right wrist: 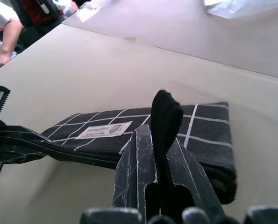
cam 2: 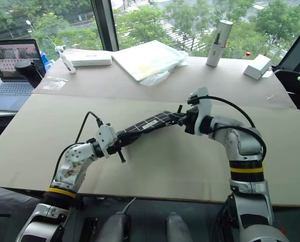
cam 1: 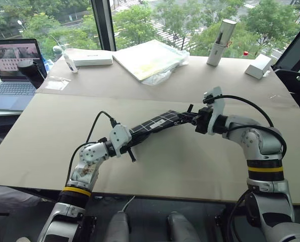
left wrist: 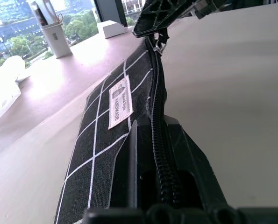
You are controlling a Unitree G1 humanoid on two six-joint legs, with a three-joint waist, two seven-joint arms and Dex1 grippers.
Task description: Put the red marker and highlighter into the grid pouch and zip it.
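The grid pouch (cam 1: 157, 122), black with white grid lines and a small white label (left wrist: 119, 101), hangs stretched between my two grippers a little above the table. My left gripper (left wrist: 156, 140) is shut on the zipper edge at the pouch's near-left end. At the far-right end, my right gripper (right wrist: 160, 137) is shut on the black strap loop (right wrist: 166, 109). The zipper (left wrist: 156, 93) runs along the pouch's top edge from one gripper to the other. The red marker and the highlighter are out of view.
An open laptop (cam 1: 13, 65) sits at the far left. Along the back edge lie a white box (cam 1: 92, 59), a plastic-wrapped pad (cam 1: 150, 58), a white cylinder (cam 1: 220, 43) and a small white box (cam 1: 258, 65). A person's arm (right wrist: 3, 37) shows beyond the table.
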